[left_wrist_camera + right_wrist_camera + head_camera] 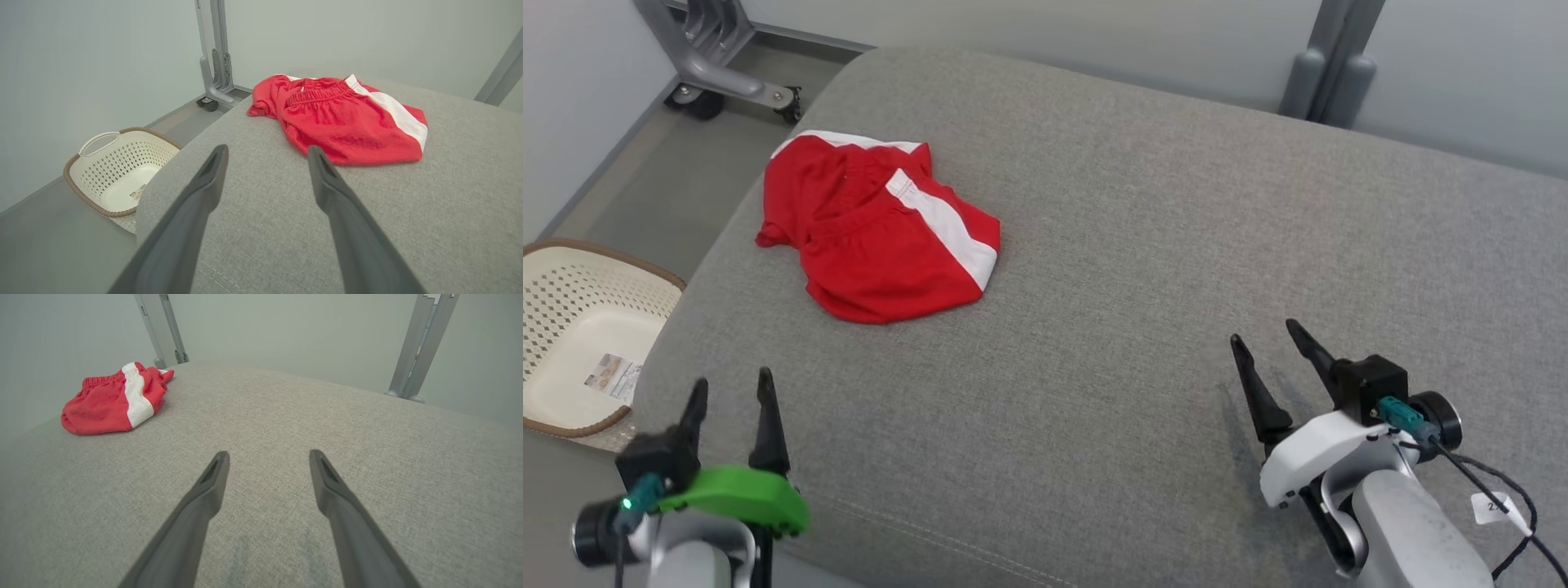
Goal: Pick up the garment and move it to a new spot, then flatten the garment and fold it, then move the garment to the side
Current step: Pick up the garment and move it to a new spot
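One garment (874, 237) (red, white-striped) lies at ten o'clock on the cushion (1143, 245); two grippers, left gripper (733, 377) and right gripper (1263, 330), gape wide, empty.

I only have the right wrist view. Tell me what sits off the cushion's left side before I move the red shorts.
Observer: A cream laundry basket stands on the floor, left of the cushion.
Operator: Report the left claw.
Observer: The left claw is open, apart from the red shorts, over the cushion's near left corner.
Operator: Say what's in the basket.
Observer: A small printed label lies on its bottom.
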### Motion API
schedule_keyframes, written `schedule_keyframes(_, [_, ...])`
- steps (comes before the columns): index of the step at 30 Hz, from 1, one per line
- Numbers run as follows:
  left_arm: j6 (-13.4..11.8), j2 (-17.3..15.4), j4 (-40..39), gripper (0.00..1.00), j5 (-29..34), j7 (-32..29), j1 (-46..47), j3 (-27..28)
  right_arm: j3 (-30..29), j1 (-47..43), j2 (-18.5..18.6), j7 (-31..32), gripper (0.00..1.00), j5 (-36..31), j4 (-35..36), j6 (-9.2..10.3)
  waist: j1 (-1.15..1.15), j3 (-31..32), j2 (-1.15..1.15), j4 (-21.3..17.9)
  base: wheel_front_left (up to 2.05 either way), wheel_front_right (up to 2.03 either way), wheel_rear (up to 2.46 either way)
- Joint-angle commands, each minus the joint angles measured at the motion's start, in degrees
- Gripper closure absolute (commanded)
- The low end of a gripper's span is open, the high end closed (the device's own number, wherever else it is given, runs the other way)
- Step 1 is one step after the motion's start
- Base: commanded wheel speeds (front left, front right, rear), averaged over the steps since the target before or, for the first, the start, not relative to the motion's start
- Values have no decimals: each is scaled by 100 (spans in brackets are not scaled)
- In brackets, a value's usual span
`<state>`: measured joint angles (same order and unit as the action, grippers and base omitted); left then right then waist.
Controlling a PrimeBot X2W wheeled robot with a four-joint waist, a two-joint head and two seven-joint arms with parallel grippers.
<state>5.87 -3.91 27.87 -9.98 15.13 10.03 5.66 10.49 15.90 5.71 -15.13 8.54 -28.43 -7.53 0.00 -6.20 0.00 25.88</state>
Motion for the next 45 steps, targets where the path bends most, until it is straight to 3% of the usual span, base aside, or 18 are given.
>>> schedule_keyframes(1, [73, -127, 97, 0, 49, -4, 387, 7, 13, 143, 109, -1, 0, -49, 37, 9, 0, -446, 0, -314, 0, 0, 0])
schedule_keyframes(7, [161, -666, 835, 0, -119, -5, 1676, -72, 123, 621, 381, -1, 0, -159, 130, 9, 0, -1134, 0, -701, 0, 0, 0])
schedule_keyframes(18, [158, -1543, 2296, 0, -1624, -4, 3041, -1146, 7, 1082, 550, -1, 0, -279, 539, 9, 0, -2053, 0, -1405, 0, 0, 0])
schedule_keyframes(27, [157, -1694, 3605, 0, -2548, -303, 3570, -1308, -173, 1202, 602, -1, 0, -452, 1068, 8, 0, -2521, 0, -1832, 0, 0, 0])
schedule_keyframes(30, [134, -1557, 4106, 0, -2699, -583, 3674, -1268, -238, 1196, 602, -1, 0, -500, 1170, 9, 0, -2583, 0, -1895, 0, 0, 0])
schedule_keyframes(31, [141, -1486, 4209, 59, -2729, -664, 3679, -1266, -252, 1175, 588, 0, 0, -517, 1186, 9, 0, -2588, 0, -1905, 0, 0, 0])
schedule_keyframes(32, [145, -1430, 4297, 100, -2753, -722, 3697, -1280, -275, 1159, 577, 0, 0, -520, 1205, 9, 0, -2586, 0, -1913, 0, 0, 0])
schedule_keyframes(36, [180, -1279, 4429, 100, -2723, -797, 3724, -1418, -357, 1106, 540, 3, 0, -530, 1188, 9, 0, -2496, 0, -1896, 0, 0, 0])
schedule_keyframes(40, [227, -1115, 4039, 100, -2497, -381, 3812, -1843, -404, 1021, 420, 5, 0, -468, 1172, 8, 0, -2250, 0, -1868, 0, 0, 0])
schedule_keyframes(45, [171, -1322, 3251, 100, -2564, -45, 3745, -2327, -388, 945, 242, 0, 0, -369, 1115, 9, 0, -1852, 0, -1913, 0, 0, 0])
